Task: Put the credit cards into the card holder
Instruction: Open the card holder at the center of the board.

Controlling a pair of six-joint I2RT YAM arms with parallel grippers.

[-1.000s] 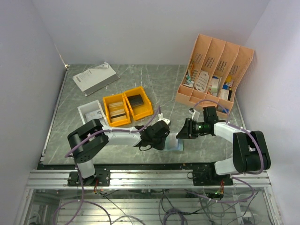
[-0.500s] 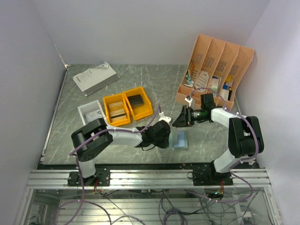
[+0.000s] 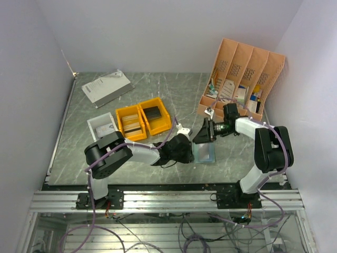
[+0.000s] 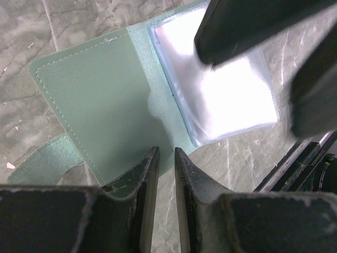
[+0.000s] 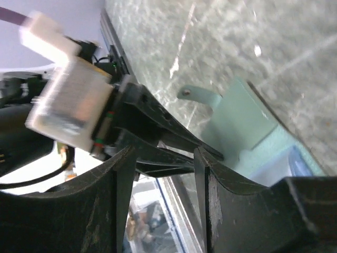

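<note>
On the bench (image 3: 158,95), front centre between the two arms: card holder (image 3: 204,153) lies open and flat, with the green cover on one side and the clear sleeves on the other. Left gripper (image 4: 165,154): fingers drawn to a narrow slit, tips at the cover's near edge. Cannot tell whether they pinch it. Right gripper (image 5: 166,155): fingers apart with nothing between them, over the clear-sleeve side. Contact with the holder is not discernible.
</note>
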